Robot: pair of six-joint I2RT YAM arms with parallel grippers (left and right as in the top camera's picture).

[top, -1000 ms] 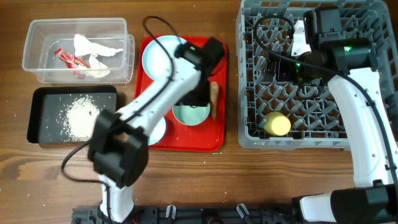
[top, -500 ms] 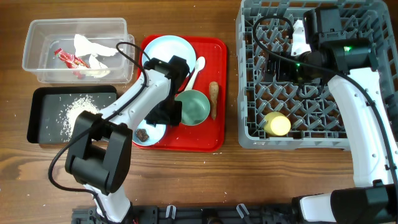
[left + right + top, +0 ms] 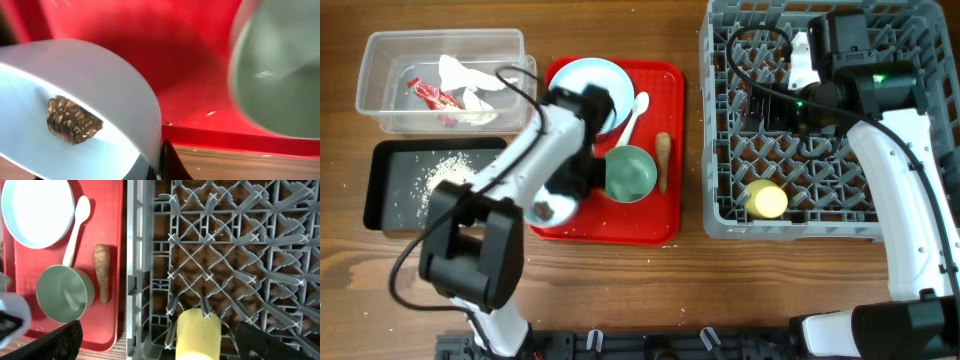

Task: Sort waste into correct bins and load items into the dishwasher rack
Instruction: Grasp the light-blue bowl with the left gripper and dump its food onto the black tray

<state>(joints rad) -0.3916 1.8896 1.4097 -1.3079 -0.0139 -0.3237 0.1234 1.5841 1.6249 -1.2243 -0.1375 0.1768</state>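
My left gripper point(image 3: 159, 162) is shut on the rim of the pale blue bowl point(image 3: 105, 80), one finger inside and one outside. A dark brown lump point(image 3: 72, 121) lies in that bowl, which sits at the front left of the red tray point(image 3: 660, 228). On the same tray are the pale blue plate point(image 3: 578, 82), white spoon point(image 3: 634, 112), pale green bowl point(image 3: 628, 174) and the carrot-shaped piece point(image 3: 663, 160). My right gripper point(image 3: 161, 349) hangs open above the grey dishwasher rack point(image 3: 720, 150), behind the yellow cup point(image 3: 198, 332) lying in it.
The clear tub point(image 3: 378, 60) at the back left holds the red-and-white wrapper point(image 3: 432, 96) and crumpled white paper point(image 3: 472, 78). In front of it, the black tray point(image 3: 388, 165) holds white crumbs point(image 3: 445, 178). My left arm point(image 3: 520, 165) crosses the tray's left edge.
My left arm swung from the tray's right side to its front left corner, and its jaws closed on the pale blue bowl's rim. The right arm has not moved.
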